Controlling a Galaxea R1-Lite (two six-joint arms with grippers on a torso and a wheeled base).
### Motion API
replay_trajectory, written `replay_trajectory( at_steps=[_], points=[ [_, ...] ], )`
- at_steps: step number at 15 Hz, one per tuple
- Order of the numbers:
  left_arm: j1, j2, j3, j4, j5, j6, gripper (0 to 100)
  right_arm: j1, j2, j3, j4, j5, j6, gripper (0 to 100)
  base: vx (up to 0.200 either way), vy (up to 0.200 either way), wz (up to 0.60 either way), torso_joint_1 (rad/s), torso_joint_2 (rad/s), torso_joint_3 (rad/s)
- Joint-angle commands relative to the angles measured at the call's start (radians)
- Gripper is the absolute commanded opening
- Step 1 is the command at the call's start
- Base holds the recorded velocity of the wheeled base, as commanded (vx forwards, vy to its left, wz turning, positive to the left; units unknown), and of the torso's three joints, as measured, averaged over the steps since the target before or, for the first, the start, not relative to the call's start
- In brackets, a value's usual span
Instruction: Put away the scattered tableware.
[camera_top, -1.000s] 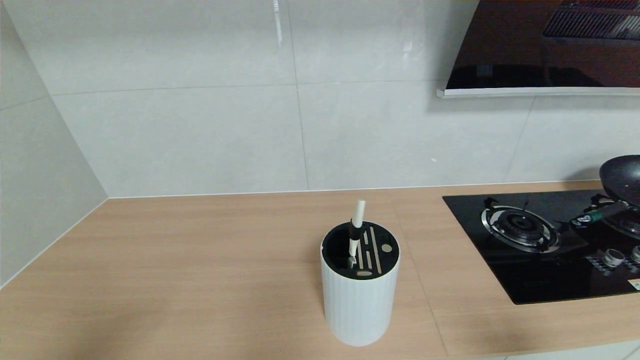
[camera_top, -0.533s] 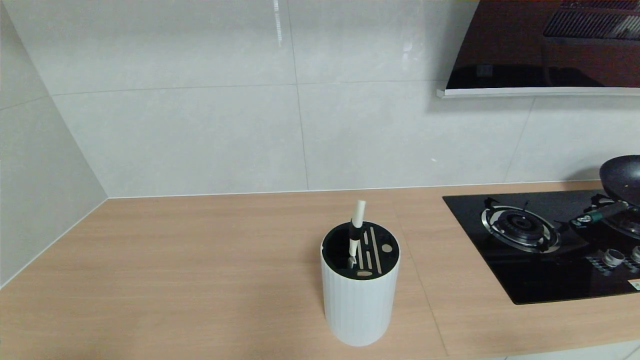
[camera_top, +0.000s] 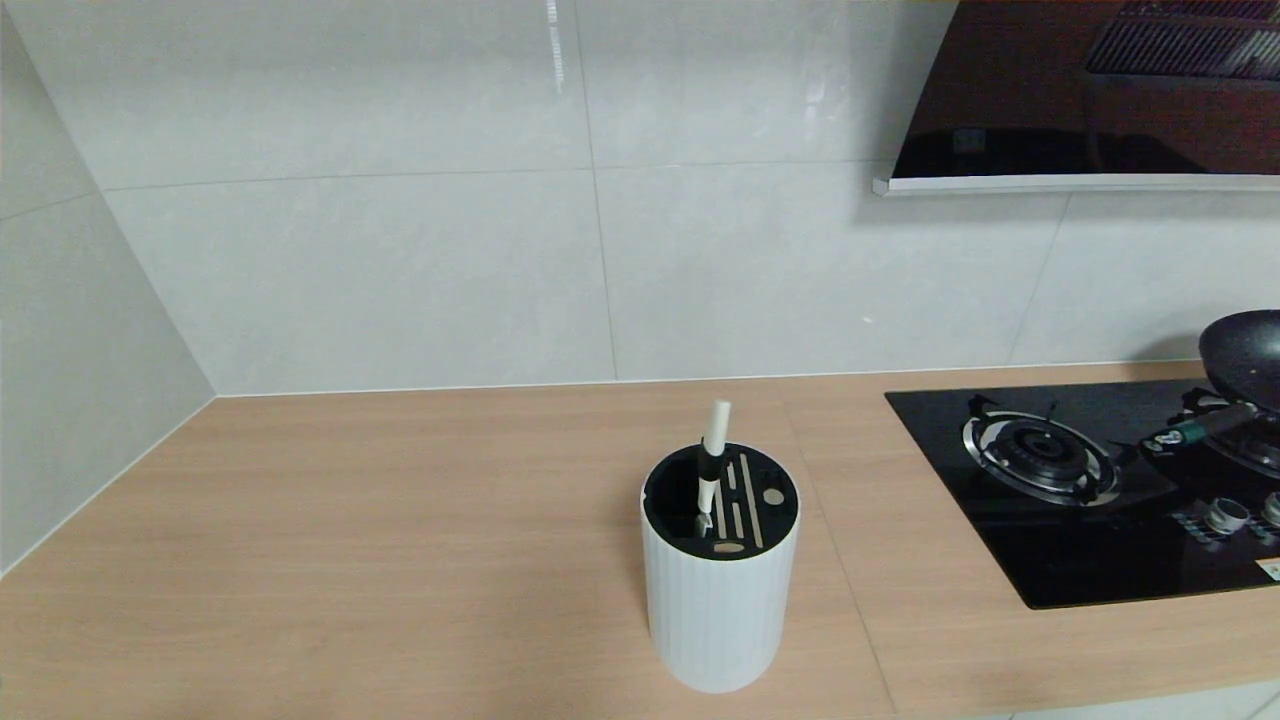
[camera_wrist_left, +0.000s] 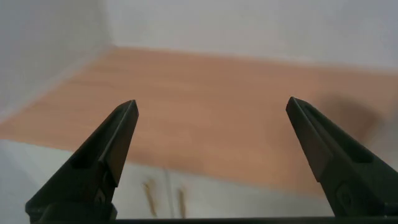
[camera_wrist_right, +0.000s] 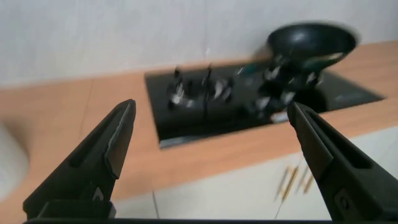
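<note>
Right wrist view: right end effector (camera_wrist_right: 210, 104) spread wide, white holder (camera_wrist_right: 9, 165) well apart

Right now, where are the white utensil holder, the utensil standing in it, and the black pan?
white utensil holder (camera_top: 720, 610), head view, on its ribbed white wall.
utensil (camera_top: 716, 425), head view, on the white upper end of its handle.
black pan (camera_top: 1250, 355), head view, on its dark outer side.
</note>
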Motion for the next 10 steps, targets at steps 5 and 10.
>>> replay_trajectory(
  at_steps=[5, 10],
  points=[
    [-0.002, 0.002, 0.003, 0.028, -0.099, 0.041, 100, 0.002, 0.0, 0.017, 0.062, 0.215, 0.0, 100, 0.0, 0.0, 0.0, 0.0, 0.0, 0.0],
    [-0.002, 0.0, 0.003, 0.028, -0.096, 0.021, 100, 0.002, 0.0, 0.018, 0.048, 0.217, 0.03, 100, 0.0, 0.0, 0.0, 0.0, 0.0, 0.0]
  ],
)
